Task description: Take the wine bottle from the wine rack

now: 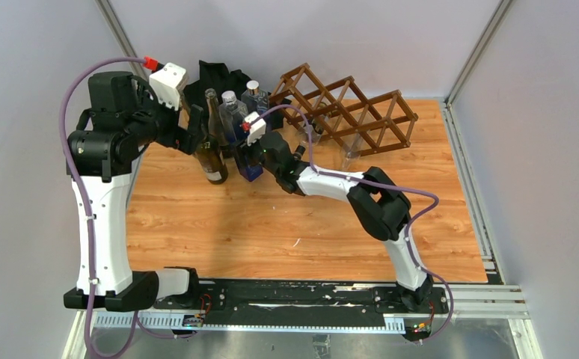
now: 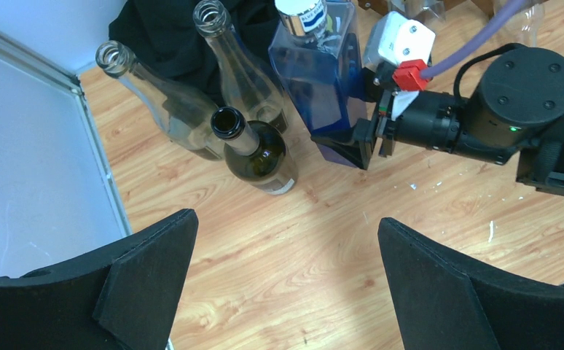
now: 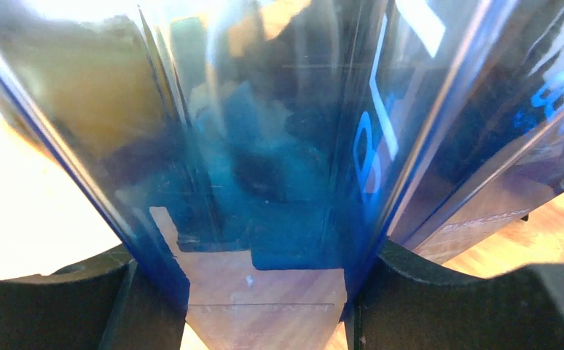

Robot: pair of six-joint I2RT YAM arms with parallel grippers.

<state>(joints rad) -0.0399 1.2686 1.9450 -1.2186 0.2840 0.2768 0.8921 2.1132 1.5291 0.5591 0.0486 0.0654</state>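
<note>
A blue square-sided wine bottle [image 1: 250, 166] [image 2: 321, 80] [image 3: 264, 146] stands upright on the wooden table, left of the wine rack and clear of it. My right gripper [image 1: 260, 155] [image 2: 370, 142] [image 3: 264, 292] is shut on its lower body, one finger pressed against each side. The wine rack [image 1: 350, 111], a dark brown lattice of sticks, stands at the back right. My left gripper [image 1: 195, 134] [image 2: 286, 240] hovers open over bare table, near the group of bottles, with nothing between its fingers. Whether the blue bottle's base rests on the table I cannot tell.
A dark bottle [image 1: 212, 161] [image 2: 256, 149] and two clear bottles [image 2: 166, 98] [image 2: 243, 69] stand close beside the blue one. A black cloth [image 1: 215, 78] [image 2: 155, 29] lies behind them. Grey walls close in the table's left [image 2: 31, 160], back and right sides.
</note>
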